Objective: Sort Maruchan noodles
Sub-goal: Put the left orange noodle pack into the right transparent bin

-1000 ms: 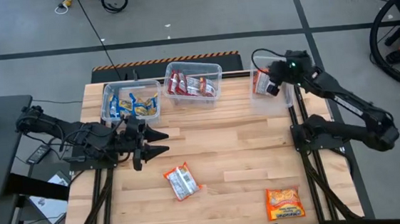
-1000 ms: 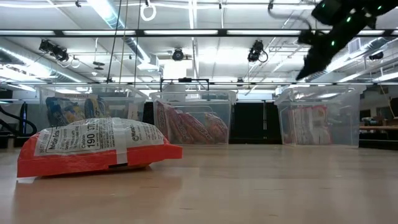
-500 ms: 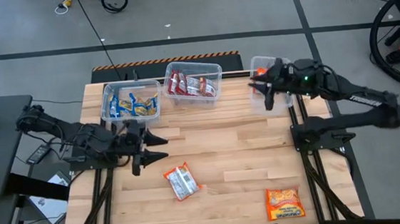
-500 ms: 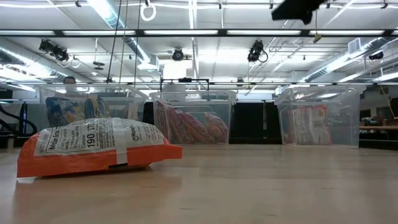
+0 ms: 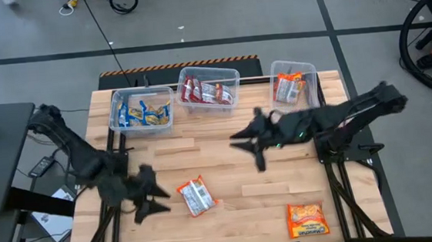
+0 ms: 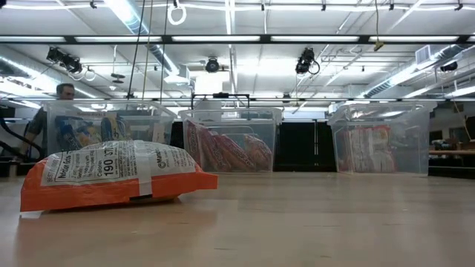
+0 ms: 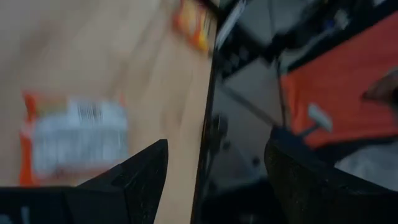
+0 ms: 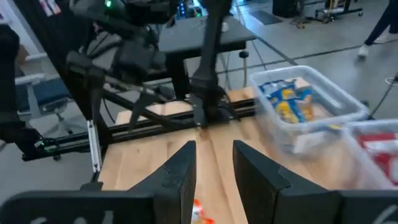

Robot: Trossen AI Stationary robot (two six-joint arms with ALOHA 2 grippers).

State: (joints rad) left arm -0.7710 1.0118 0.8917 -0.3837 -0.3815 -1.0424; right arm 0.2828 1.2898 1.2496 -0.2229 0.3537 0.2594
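On the wooden table (image 5: 282, 177), two Maruchan noodles packets lie loose. An orange-and-silver packet (image 5: 196, 196) sits near the middle of the front half, and an orange packet (image 5: 307, 220) lies by the front right corner. Along the far edge stand three clear tubs: the left tub (image 5: 142, 110) holds blue-yellow packets, the middle tub (image 5: 210, 89) holds dark red ones, and the right tub (image 5: 294, 85) holds orange ones.

The left pincer (image 5: 149, 199) hangs just beside the orange-and-silver packet, on its left, with its fingers spread wide and nothing between them. In the left wrist view, that packet (image 7: 73, 138) lies ahead of the dark fingers (image 7: 134, 176). The right pincer (image 5: 250, 143) reaches over the middle of the table, well apart from both loose packets. Its fingers (image 8: 180, 174) stand narrow and empty.

The step in hand appears to be the right arm's pick-up of the orange-and-silver packet. To do it well, the pincer should come down centred over the packet's short width, so the two fingers straddle it. The packet lies tilted on the table, so the wrist should turn to match that angle. The wrapper looks slick and puffy, so a firm close low on the packet would guard against slipping. It belongs in the right tub, judging by colour.
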